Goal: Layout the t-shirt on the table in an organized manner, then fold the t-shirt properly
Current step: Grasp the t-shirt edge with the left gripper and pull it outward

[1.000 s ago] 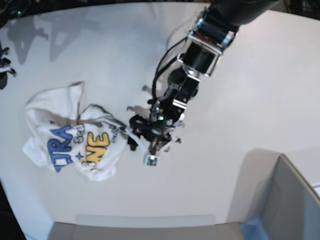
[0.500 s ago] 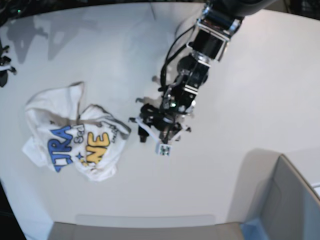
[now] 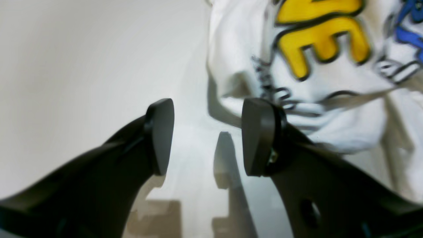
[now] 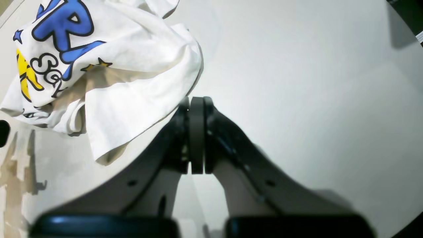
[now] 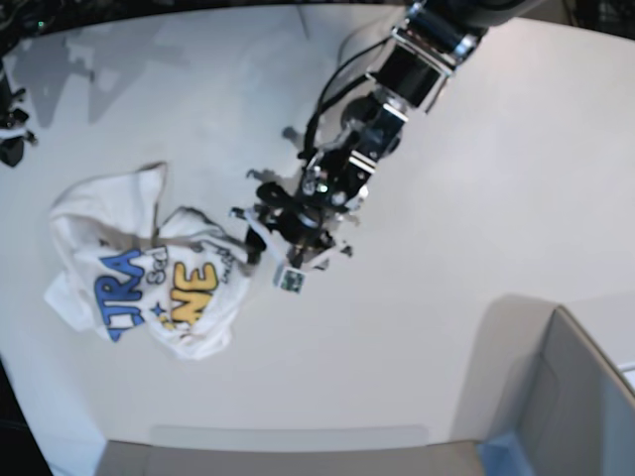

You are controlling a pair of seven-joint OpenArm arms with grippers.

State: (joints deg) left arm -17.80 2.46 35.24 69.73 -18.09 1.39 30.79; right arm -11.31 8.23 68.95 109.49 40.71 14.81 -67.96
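One crumpled shirt, lying just ahead of my spread left claw

Two claws, and the left claw (image 3: 205, 138) is the nearer: spread wide and empty, it hangs low over the bare white surface (image 3: 82, 59), with the shirt (image 3: 297, 66) bunched just ahead and to the right of its tips, the nearest fold beside the right finger. In the base view the heap (image 5: 149, 268) spreads away from that claw with no clear long axis. My right claw (image 4: 197, 105) is pressed together, pinching nothing, high up beyond the shirt's opposite side
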